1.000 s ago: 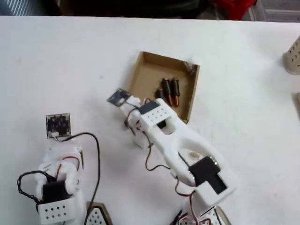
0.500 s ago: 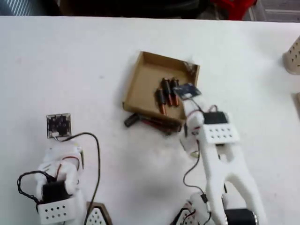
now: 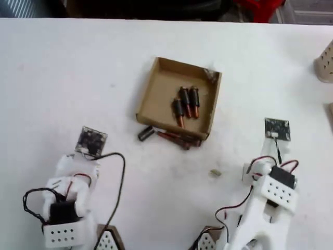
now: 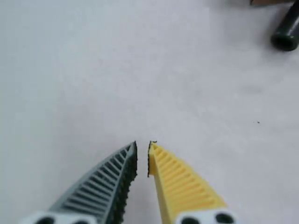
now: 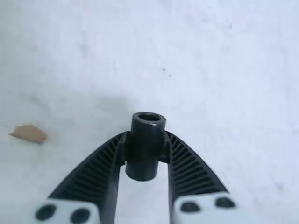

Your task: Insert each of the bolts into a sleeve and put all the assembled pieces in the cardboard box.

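The cardboard box [image 3: 156, 88] sits mid-table with three assembled pieces [image 3: 186, 103] inside. Just outside its near wall lie a loose black sleeve [image 3: 146, 134] and reddish bolts [image 3: 179, 139]. My right gripper [image 5: 145, 136] is shut on another black sleeve [image 5: 147, 140], held upright with its bore showing; that arm [image 3: 270, 187] is at the near right of the table, away from the box. My left gripper [image 4: 142, 150] is shut on nothing, low over bare table; the loose sleeve [image 4: 286, 35] lies ahead of it. The left arm [image 3: 67, 203] is at the near left.
A small cardboard scrap [image 3: 215, 173] lies on the table between the box and the right arm, also seen as the scrap [image 5: 29, 133] beside the right gripper. A cream pegged object [image 3: 325, 62] stands at the far right edge.
The right arm swung from the box's front-left corner across to the right and drew back to the near right. The left arm shifted slightly right and toward the box.
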